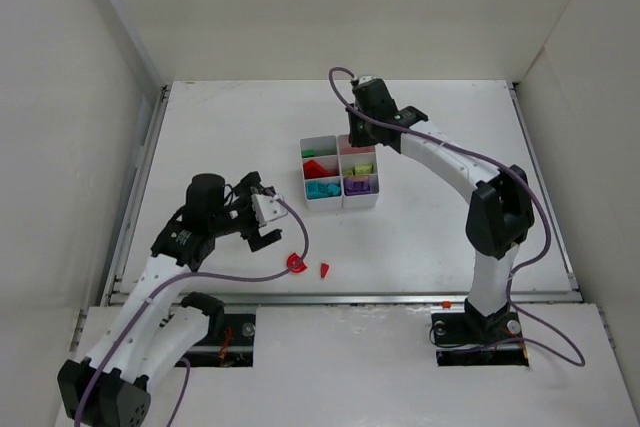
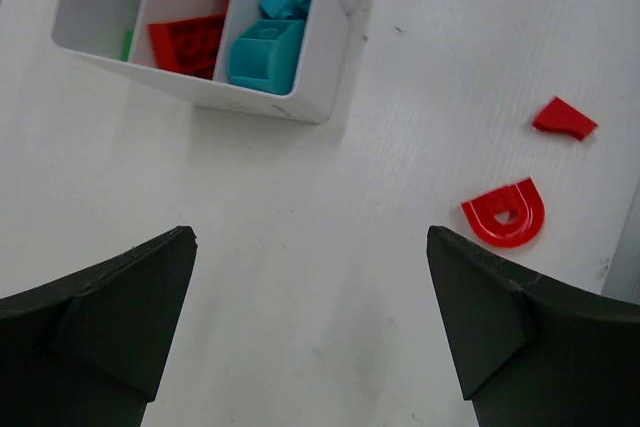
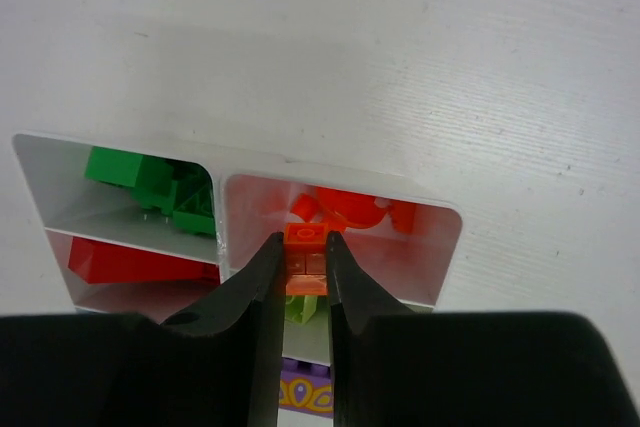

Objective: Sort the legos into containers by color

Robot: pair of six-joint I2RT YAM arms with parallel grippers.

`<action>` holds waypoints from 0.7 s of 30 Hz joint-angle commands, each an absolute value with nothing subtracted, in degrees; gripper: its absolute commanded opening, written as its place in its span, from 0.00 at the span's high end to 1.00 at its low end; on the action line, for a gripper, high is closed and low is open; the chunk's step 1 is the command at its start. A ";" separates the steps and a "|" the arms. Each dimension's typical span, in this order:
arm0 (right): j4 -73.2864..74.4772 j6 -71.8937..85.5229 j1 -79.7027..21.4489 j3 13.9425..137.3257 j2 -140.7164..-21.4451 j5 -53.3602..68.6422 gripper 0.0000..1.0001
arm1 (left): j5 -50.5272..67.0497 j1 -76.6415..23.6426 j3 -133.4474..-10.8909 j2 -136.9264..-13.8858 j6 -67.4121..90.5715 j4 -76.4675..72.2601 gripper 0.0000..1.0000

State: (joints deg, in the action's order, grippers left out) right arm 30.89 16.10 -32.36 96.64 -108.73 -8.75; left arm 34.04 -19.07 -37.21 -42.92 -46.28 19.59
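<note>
Pinching an orange brick (image 3: 305,247) between its fingers, the right gripper (image 3: 303,259) hangs over the organiser (image 1: 342,204), above the compartment at its far right corner, where other orange pieces lie. The organiser stands about mid-bench. The bench (image 1: 220,147) is plain matte white, enclosed by pale panels (image 1: 330,7) on the left, far and right edges, with a metal rail (image 1: 400,297) along the near edge. Close to that edge lie a red arch piece (image 1: 294,263) and a red wedge (image 1: 325,269), near the left gripper (image 1: 262,219), whose fingers are spread wide, holding nothing.

A white table (image 1: 230,127) stands enclosed by plain white walls (image 1: 300,7) on three sides.
</note>
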 commanded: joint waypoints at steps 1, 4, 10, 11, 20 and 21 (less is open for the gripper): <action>28.66 16.26 -32.96 98.70 -107.84 -8.88 1.00 | 42.44 -19.34 -39.73 -44.82 -57.71 29.07 0.00; 28.65 16.79 -32.96 98.17 -108.98 -8.88 1.00 | 46.31 -19.34 -39.73 -48.24 -73.35 39.70 0.00; 28.13 17.31 -32.96 97.65 -109.51 -7.74 0.47 | 45.80 -19.34 -41.92 -58.16 -86.38 48.15 0.00; 28.13 17.31 -32.96 97.65 -109.51 -7.73 0.45 | 45.79 -19.34 -42.53 -59.49 -88.92 48.69 0.00; 28.12 17.31 -32.96 96.50 -106.62 -7.21 0.41 | 43.95 -20.48 -48.16 -70.66 -96.32 51.41 0.00; 28.12 17.31 -32.96 96.50 -106.61 -7.21 0.41 | 43.95 -21.09 -48.16 -70.66 -97.20 51.94 0.00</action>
State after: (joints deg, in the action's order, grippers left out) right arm 30.52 16.91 -32.69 96.57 -109.60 -7.73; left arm 42.96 -20.05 -46.35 -70.52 -90.54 46.63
